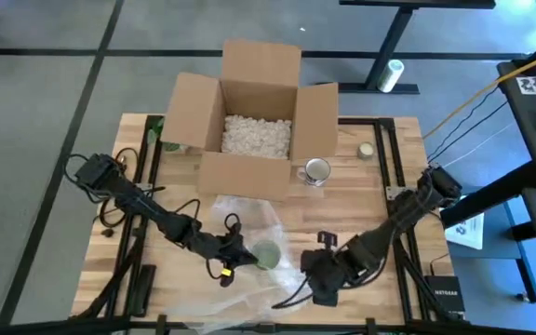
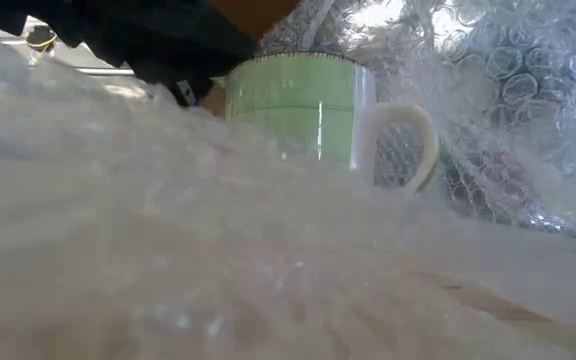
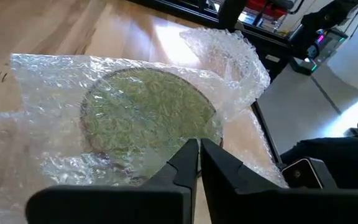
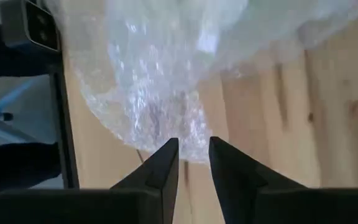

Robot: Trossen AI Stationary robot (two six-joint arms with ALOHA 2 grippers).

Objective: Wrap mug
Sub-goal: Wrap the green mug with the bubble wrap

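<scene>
Green ceramic mug [image 1: 267,253] with white handle stands upright on the clear bubble wrap sheet [image 1: 249,233], near-centre of the wooden desk [image 1: 370,200], roughly 6 o'clock from the desk middle. In the low view the mug [image 2: 303,105] shows its handle to the side, with wrap bunched up in front of it and behind it. The left wrist view looks down on the mug [image 3: 148,115] through a layer of wrap [image 3: 55,93], so wrap is draped over the mouth.

Left hand [image 1: 234,258] sits at the mug's 9 o'clock, right against it. Its fingers [image 3: 186,162] are nearly together with a thin slit between, pinching the wrap at the mug's rim; closed on wrap as far as I can see.

Right hand [image 1: 321,275] sits at the mug's 4 o'clock, near but apart from it, at the wrap's edge. Its fingers [image 4: 166,165] are slightly parted, with the bunched wrap edge [image 4: 160,112] just ahead of the tips; nothing between them, so open.

Farther out at 12 o'clock: open brown cardboard box [image 1: 249,121] with white packing peanuts [image 1: 257,136] inside. A shiny metal mug [image 1: 315,171] stands on the desk just beside the box's front right corner. A small pale round object [image 1: 366,150] lies at about 1 o'clock, near the desk's far right; can't tell what it is.
</scene>
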